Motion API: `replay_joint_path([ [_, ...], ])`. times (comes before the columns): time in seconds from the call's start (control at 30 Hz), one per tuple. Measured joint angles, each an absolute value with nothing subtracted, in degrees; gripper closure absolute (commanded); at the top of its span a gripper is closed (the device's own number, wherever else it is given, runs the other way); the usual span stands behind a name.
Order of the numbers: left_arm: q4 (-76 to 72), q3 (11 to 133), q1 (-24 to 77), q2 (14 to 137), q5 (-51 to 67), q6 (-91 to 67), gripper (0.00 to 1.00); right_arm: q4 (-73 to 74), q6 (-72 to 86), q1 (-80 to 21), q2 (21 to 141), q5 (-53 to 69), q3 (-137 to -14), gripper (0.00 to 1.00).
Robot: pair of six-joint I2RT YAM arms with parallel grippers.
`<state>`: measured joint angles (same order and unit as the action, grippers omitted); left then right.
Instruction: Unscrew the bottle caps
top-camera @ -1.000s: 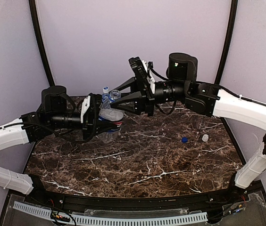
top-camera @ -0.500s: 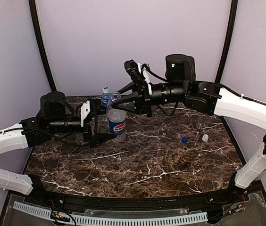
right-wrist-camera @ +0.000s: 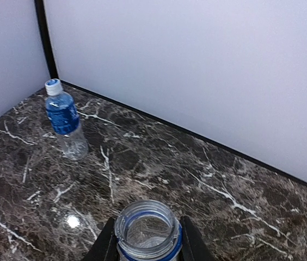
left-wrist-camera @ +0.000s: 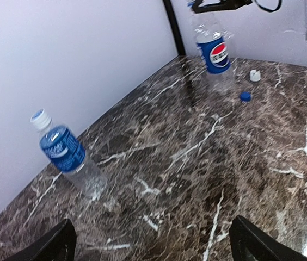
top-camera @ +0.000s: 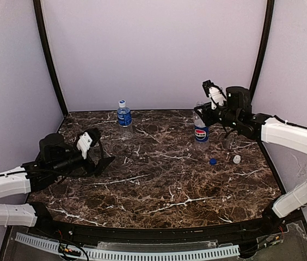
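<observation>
Dark blue cap (top-camera: 212,161) and white cap (top-camera: 237,159) lay loose on bench (top-camera: 159,185). Right fingers (right-wrist-camera: 105,242) pinched uncapped Pepsi bottle (top-camera: 201,132) at neck. Left fingers (left-wrist-camera: 61,242) wide apart, empty. Water bottle (top-camera: 123,114) capped: one left.

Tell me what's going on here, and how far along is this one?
The right end effector grips the Pepsi bottle upright by its neck at the back right; the bottle's mouth is open. A dark blue cap and a white cap lie loose on the marble table nearby. The water bottle at the back left has its pale cap on. The left end effector is open and holds nothing.
</observation>
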<state>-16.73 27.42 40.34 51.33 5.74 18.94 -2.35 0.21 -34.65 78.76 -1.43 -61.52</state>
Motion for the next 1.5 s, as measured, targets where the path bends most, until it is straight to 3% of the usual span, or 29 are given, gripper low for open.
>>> replay_joint_path([
  [0.4, -18.92, 13.8, 27.99, 43.35, 2.31, 12.64, 0.01, -16.99, 5.08, -21.91, 82.65, -1.3, -53.21, 1.0],
  [0.83, -19.77, 12.69, 26.17, 41.36, 3.57, 11.09, 0.01, -25.52, 6.76, -19.11, 86.63, 1.69, -49.76, 1.0],
  [0.93, -19.81, 12.69, 26.13, 41.36, 3.66, 11.07, 0.01, -26.24, 6.74, -19.07, 86.63, 1.89, -49.36, 0.7],
  [1.03, -19.84, 12.69, 26.13, 41.36, 3.77, 11.03, 0.01, -26.76, 6.66, -19.07, 86.59, 1.91, -49.06, 0.52],
  [1.33, -19.9, 12.69, 25.98, 41.39, 4.01, 10.85, 0.01, -24.8, 5.63, -19.05, 86.35, 2.13, -48.95, 0.38],
  [1.5, -20.03, 12.69, 25.98, 41.39, 4.08, 10.83, 0.01, -23.22, 4.54, -19.05, 85.49, 2.11, -49.1, 0.24],
])
